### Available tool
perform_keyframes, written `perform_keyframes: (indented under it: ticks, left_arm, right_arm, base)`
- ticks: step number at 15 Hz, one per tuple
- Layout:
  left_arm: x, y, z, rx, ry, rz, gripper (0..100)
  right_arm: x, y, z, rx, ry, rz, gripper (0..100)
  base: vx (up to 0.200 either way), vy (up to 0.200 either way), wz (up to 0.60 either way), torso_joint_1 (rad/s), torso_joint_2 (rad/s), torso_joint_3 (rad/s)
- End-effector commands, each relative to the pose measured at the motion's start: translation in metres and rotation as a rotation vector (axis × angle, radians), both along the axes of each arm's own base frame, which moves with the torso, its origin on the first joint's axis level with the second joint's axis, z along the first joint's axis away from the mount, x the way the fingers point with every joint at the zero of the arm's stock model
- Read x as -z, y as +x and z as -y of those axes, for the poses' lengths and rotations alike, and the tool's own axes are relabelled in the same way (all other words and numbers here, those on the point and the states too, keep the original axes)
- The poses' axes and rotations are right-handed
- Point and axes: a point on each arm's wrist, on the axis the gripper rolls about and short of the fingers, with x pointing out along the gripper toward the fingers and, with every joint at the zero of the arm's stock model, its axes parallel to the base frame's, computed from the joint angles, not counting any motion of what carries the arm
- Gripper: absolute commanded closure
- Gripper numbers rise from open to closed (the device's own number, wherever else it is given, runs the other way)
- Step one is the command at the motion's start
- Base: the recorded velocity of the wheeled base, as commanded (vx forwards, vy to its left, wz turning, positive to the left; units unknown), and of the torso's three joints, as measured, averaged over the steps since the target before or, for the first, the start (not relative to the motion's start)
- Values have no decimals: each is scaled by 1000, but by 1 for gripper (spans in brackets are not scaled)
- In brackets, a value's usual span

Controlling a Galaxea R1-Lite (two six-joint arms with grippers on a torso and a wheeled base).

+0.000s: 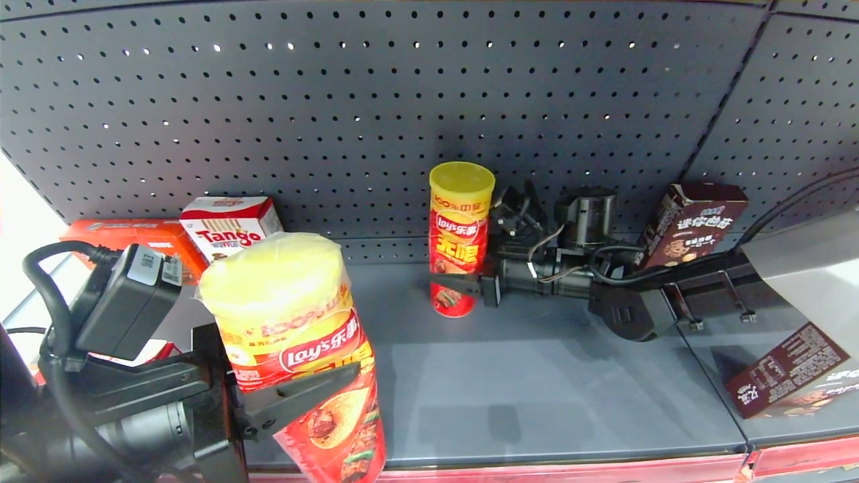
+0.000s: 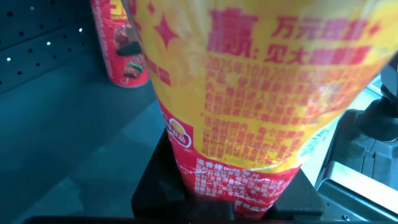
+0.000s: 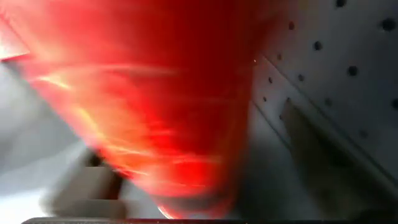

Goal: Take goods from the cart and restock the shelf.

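My left fingers [image 1: 302,392] pinch a chip can [image 1: 288,315], held upright just in front of the shelf [image 1: 537,376] edge on the left. My right fingers [image 1: 463,285] straddle the lower part of a second can [image 1: 462,228], which stands on the shelf near the back panel. I cannot tell whether they press it. A brown box [image 1: 698,221] sits behind that arm.

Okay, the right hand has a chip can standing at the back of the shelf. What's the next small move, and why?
Probably close the right hand on its can. The far can looks upright with its base on the shelf, close to the back panel, and sits between the right fingers. The left hand holds a second can near the shelf's front edge, to go up next.
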Motion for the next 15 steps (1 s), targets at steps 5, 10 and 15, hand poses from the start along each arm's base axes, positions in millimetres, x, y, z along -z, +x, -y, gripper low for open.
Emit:
perform_keyframes:
  ticks: [5, 10, 15]
  left_arm:
    - [1, 0, 0, 0, 0, -2, 100]
    - [0, -2, -2, -2, -2, 2, 100]
    - [-1, -3, -3, -9, -4, 6, 100]
  right_arm:
    - [-2, -1, -3, -6, 6, 6, 100]
    - [-39, -36, 4, -40, 40, 61, 100]
    - [-48, -99, 24, -89, 48, 77, 100]
  base:
    - [0, 0, 0, 0, 0, 0]
    - [0, 0, 0, 0, 0, 0]
    - [0, 0, 0, 0, 0, 0]
